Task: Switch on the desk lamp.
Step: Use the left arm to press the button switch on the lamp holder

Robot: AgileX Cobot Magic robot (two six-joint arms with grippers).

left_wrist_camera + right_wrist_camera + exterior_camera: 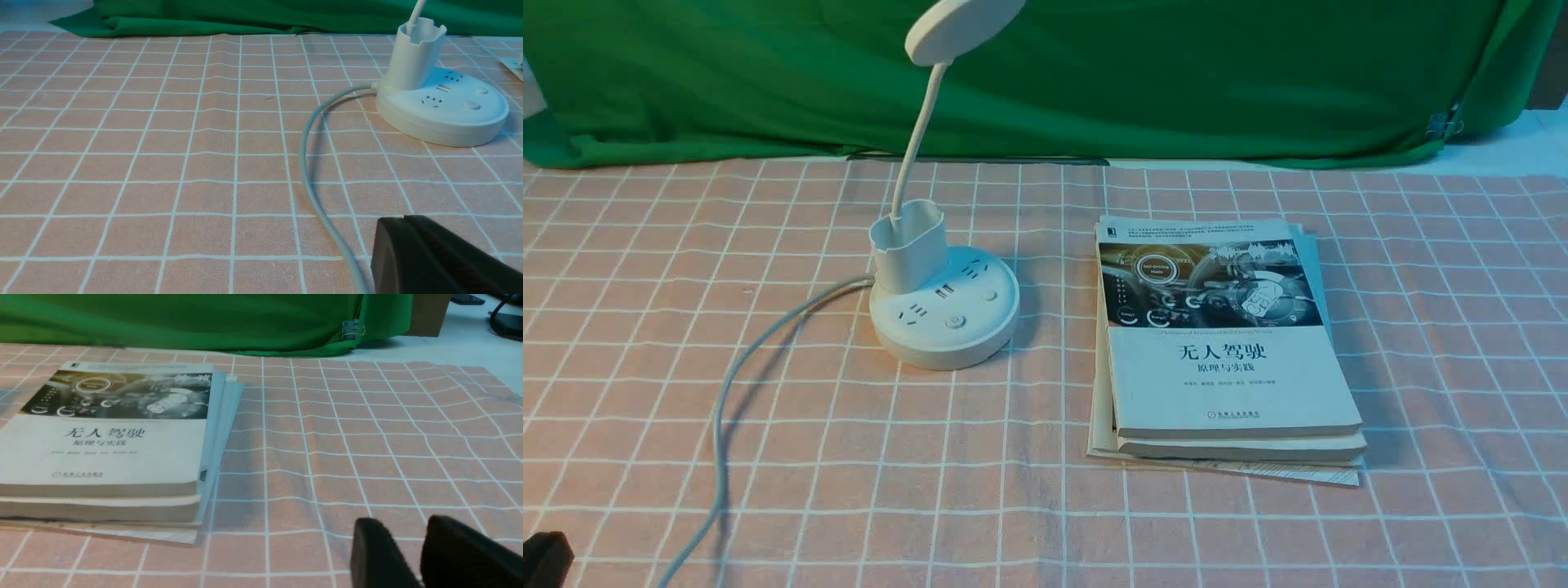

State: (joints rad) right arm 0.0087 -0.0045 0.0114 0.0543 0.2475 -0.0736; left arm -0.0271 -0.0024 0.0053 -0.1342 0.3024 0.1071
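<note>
The white desk lamp stands left of the table's middle, with a round base (943,318), an oval cup holder (908,253), a thin neck and a disc head (960,28) at the top edge. Round buttons (955,322) and sockets sit on the base. Its grey cord (723,400) runs towards the front left. My left gripper (404,218) is shut and empty, low over the cloth near the cord (306,163), well short of the base (443,110). Only its tip (543,559) shows in the front view. My right gripper (402,524) is open and empty, beside the books.
A stack of books (1225,351) lies right of the lamp, also in the right wrist view (110,445). A pink checked cloth (1045,506) covers the table. A green cloth (1176,82) hangs along the back. The checked cloth ends at the right (494,375).
</note>
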